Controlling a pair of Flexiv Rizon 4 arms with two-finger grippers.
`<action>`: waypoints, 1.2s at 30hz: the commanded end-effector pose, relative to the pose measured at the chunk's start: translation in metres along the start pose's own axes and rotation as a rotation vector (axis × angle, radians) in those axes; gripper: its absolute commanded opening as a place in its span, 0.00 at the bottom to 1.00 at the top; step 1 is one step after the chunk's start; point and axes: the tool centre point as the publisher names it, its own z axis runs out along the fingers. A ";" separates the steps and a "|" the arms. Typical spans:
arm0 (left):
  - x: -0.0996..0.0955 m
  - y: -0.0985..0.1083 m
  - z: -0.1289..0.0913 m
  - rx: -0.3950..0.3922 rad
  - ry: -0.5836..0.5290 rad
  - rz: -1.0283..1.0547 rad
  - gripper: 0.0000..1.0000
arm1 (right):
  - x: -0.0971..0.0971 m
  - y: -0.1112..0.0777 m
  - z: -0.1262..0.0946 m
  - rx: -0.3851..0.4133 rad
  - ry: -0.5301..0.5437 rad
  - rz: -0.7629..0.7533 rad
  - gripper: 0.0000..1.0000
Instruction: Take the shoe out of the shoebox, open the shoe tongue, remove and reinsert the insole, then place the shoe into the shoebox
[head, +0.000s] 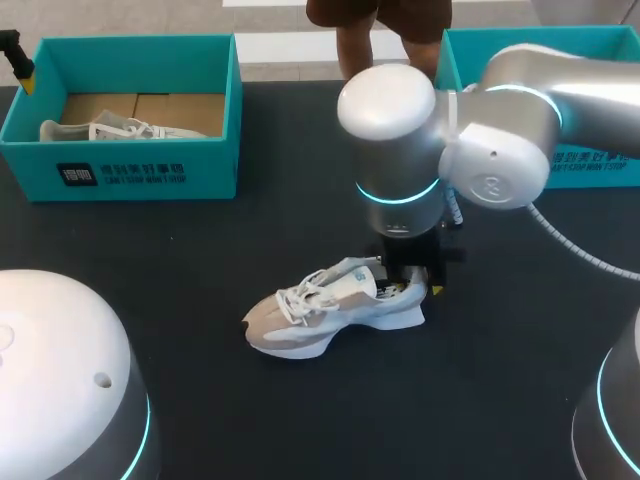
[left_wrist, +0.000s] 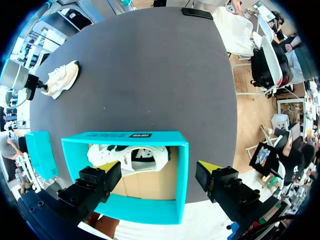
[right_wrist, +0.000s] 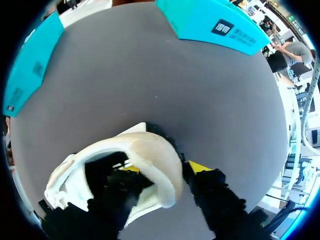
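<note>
The head and right wrist views show right gripper (right_wrist: 164, 168) clamping the heel of the white-and-beige mesh sneaker (right_wrist: 140, 147), upright, laced. Left gripper (left_wrist: 159, 166) gapes.

Plain dark charcoal across the bench (head: 200, 250). White and cream-beige panels on the shoe (head: 330, 310), with white laces, pale blue at the side mark and a white sole; cream lining at the heel in the right wrist view. Teal on the shoebox (head: 215, 160), tan cardboard inside, black label with white print on the front wall. White with grey on the second shoe (head: 105, 128), black side logo in the left wrist view. Same teal with dark print on the second box (head: 600, 168). Silver-grey on the right arm (head: 500, 110) and white on the left arm (head: 60, 370), each with a glowing cyan ring. Black fingers with bright yellow tips on the left pincer (left_wrist: 159, 166) and the right pincer (right_wrist: 165, 168).
</note>
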 end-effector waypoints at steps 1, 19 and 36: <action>0.000 -0.001 0.000 -0.001 0.002 0.001 1.00 | -0.002 -0.009 -0.027 -0.027 0.012 0.086 1.00; 0.000 -0.001 0.000 -0.001 0.002 0.001 1.00 | -0.035 0.005 -0.142 -0.133 0.192 -0.196 1.00; 0.000 -0.001 0.000 -0.001 0.002 0.001 1.00 | -0.036 0.007 -0.160 -0.203 0.259 -0.574 1.00</action>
